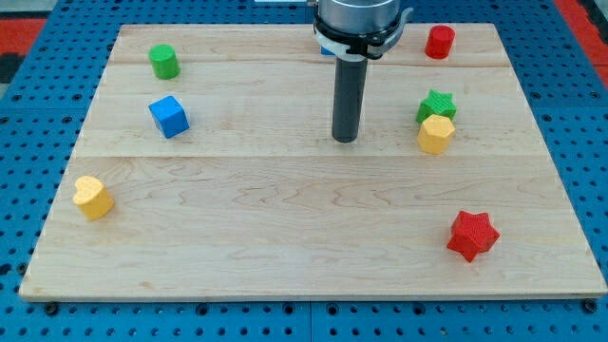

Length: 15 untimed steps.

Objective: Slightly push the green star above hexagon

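1. In the camera view, a pale wooden board [304,237] is seen lying on a blue perforated table [28,123].
2. The green star-shaped block [437,104] is taken as the landmark; it sits toward the view's right side of the board, in its upper half.
3. A yellow hexagon block [436,134] is found directly at the view's bottom of the green star and touching it.
4. No gripper is carried by the arm, so nothing can be opened, closed or held; a straight dark rod is fitted instead, and my tip [346,140] is placed on the board to the view's left of the green star, well apart from it and slightly lower.
5. A red cylinder block [439,42] is seen toward the view's top from the green star, near the board's top edge.
6. A red star-shaped block [472,235] is set well toward the view's bottom from the green star.
7. Far to the view's left of the green star, a green cylinder block [163,61], a blue cube block [169,116] and a yellow heart-shaped block [92,197] are seen.
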Available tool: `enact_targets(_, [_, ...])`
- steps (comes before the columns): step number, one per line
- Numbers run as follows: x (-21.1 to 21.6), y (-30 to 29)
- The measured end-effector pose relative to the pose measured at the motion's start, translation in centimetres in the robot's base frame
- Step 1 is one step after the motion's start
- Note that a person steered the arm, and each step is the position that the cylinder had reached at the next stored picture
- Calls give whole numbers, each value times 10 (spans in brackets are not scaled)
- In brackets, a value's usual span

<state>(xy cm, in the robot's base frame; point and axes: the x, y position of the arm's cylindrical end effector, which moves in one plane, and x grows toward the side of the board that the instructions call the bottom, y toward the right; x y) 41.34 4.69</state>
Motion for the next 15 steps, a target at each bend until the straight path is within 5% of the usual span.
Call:
enact_targets(2, [2, 0])
enact_targets(4, [6, 63])
enact_targets(9, [3, 9])
enact_targets(11, [-75, 9])
enact_targets(14, [-90, 91])
enact_targets(15, [-90, 161])
